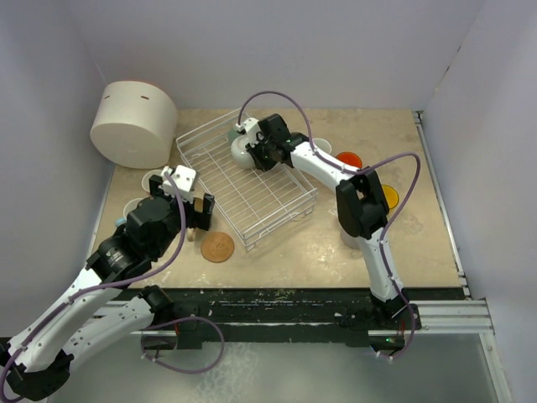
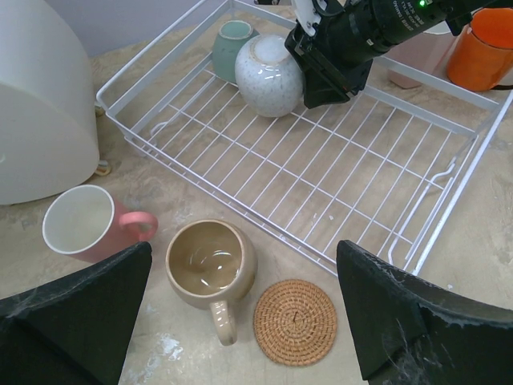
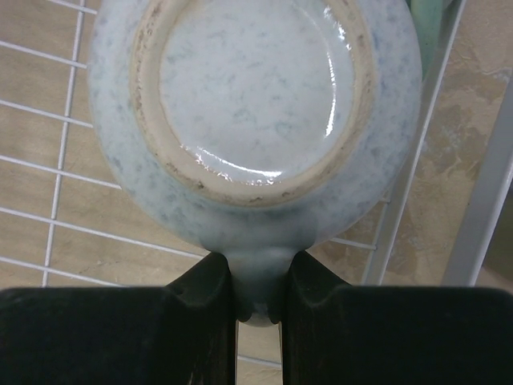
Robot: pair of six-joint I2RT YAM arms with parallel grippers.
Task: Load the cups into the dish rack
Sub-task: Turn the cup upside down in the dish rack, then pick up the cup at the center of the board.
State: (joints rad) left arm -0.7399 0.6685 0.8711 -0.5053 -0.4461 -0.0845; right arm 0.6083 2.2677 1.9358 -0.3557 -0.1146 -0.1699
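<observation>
The white wire dish rack [image 1: 252,197] lies mid-table. My right gripper [image 1: 257,153] is shut on the handle of a pale blue speckled mug [image 1: 241,151] and holds it upside down at the rack's far corner, beside an upturned teal mug [image 1: 234,134]. In the right wrist view the fingers [image 3: 204,321] pinch the handle below the mug's base [image 3: 248,88]. My left gripper [image 2: 244,321] is open and empty, above a beige mug [image 2: 210,261] and a pink mug [image 2: 80,228] on the table in front of the rack [image 2: 337,168].
A cork coaster [image 2: 295,321] lies beside the beige mug. A large white cylinder [image 1: 134,124] stands at the far left. An orange mug [image 1: 349,159] and a yellow mug [image 1: 388,197] stand right of the rack. Mugs with white insides stand left of it.
</observation>
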